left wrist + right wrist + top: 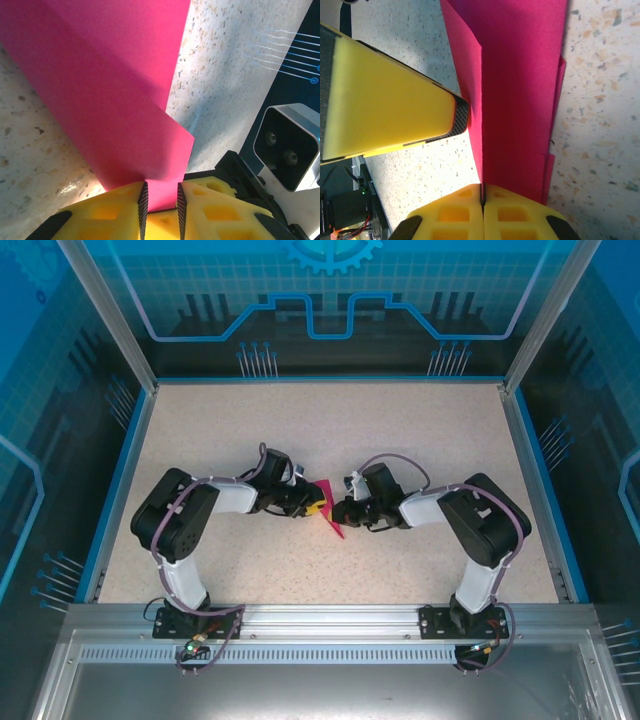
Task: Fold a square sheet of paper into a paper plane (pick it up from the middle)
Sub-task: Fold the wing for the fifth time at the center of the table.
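Layered paper plane [520, 90] (right wrist close-up)

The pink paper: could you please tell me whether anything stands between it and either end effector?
Nothing visible does. The right end effector is shut directly on the edge of the pink paper, and the left end effector has its fingers apart with the paper between them.

From the top camera I can't read the paper [333, 522]: the left gripper [314, 504] and right gripper [343, 511] cover most of it, and its folds are too small. Both wrist cameras cut it off at the top edge, and my jaws hide its near end.
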You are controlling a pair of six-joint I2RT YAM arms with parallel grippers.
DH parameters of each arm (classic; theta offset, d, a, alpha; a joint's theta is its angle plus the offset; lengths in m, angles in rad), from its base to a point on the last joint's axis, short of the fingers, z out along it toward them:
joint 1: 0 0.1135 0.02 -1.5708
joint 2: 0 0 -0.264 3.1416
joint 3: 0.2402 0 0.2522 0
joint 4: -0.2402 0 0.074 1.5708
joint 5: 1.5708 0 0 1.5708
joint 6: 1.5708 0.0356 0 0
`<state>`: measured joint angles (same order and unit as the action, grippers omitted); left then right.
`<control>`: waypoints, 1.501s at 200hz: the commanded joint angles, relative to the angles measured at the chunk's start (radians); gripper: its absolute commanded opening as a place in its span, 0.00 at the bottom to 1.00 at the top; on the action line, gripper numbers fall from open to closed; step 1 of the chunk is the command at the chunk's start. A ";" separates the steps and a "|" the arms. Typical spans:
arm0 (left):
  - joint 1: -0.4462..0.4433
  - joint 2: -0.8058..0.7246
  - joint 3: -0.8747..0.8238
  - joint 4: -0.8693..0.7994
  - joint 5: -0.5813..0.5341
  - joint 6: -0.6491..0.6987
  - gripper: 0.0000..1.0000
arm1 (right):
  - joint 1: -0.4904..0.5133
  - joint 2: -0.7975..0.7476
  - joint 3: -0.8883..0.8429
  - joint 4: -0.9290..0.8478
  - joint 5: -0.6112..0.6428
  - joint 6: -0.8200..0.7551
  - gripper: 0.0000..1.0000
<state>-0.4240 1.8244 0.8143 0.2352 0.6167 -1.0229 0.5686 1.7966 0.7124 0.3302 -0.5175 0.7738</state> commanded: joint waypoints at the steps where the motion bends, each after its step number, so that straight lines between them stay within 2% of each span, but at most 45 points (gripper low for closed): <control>1: -0.007 0.019 -0.004 0.034 0.031 -0.009 0.25 | -0.013 0.025 -0.006 -0.029 -0.019 -0.027 0.08; 79: -0.009 0.035 0.012 0.024 0.038 0.003 0.25 | -0.013 0.003 0.014 -0.116 0.012 -0.113 0.21; 139: -0.010 0.041 0.026 -0.008 0.016 0.009 0.21 | 0.009 -0.053 0.055 -0.245 0.085 -0.204 0.23; 215: -0.010 0.052 0.035 -0.025 0.004 0.009 0.21 | 0.098 -0.083 0.149 -0.423 0.279 -0.317 0.28; 300: -0.010 0.052 0.039 -0.031 0.003 0.008 0.20 | 0.188 -0.039 0.229 -0.487 0.467 -0.422 0.28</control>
<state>-0.4278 1.8614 0.8242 0.2329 0.6254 -1.0218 0.7250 1.7405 0.9180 -0.1093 -0.1402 0.4080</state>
